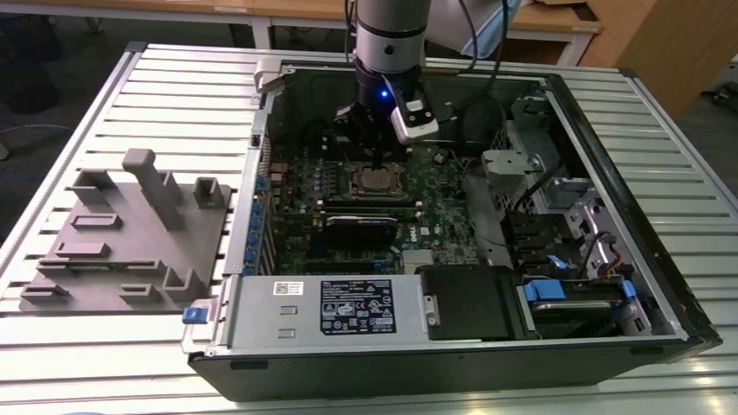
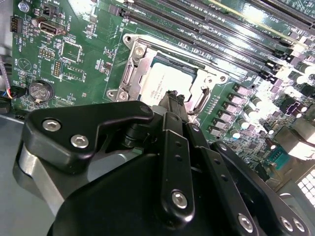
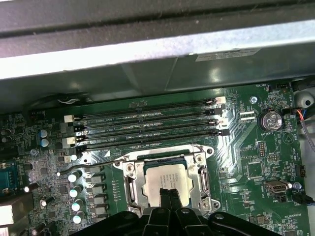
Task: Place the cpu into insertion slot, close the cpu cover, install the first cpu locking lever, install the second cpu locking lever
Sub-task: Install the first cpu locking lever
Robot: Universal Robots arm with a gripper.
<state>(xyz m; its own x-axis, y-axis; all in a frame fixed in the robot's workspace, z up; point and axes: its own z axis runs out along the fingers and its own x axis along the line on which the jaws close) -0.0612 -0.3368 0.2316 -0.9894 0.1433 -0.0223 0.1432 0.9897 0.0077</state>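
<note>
Currently the arm reaches down into the open computer case (image 1: 645, 259), which lies on its side on the slatted table (image 1: 173, 78); the gripper (image 1: 375, 160) hangs directly over the socket area of the green motherboard (image 1: 444, 220). Cpu (image 3: 165, 178) is seated in the insertion slot (image 3: 129, 168), silvery top facing up, square to the frame. Cpu cover (image 3: 134, 183) appears to lie flat round the chip, its window showing the metal top; not certain it is fully down. Gripper (image 3: 170, 195) fingers are drawn together, nothing between them, tips right at the chip's near edge, in both wrist views; contact with the surface cannot be told. In the second wrist view the gripper (image 2: 173, 98) tips sit just beside a bent wire lever (image 2: 200, 97) at the socket's side; whether it is latched cannot be told. Long black memory slots (image 3: 147, 128) run parallel along the socket's far side. Coin cell (image 3: 269, 119) is on the board, well apart from the socket. Grey moulded fixture (image 1: 127, 242) rests on the table at the exterior view's left, outside the case
</note>
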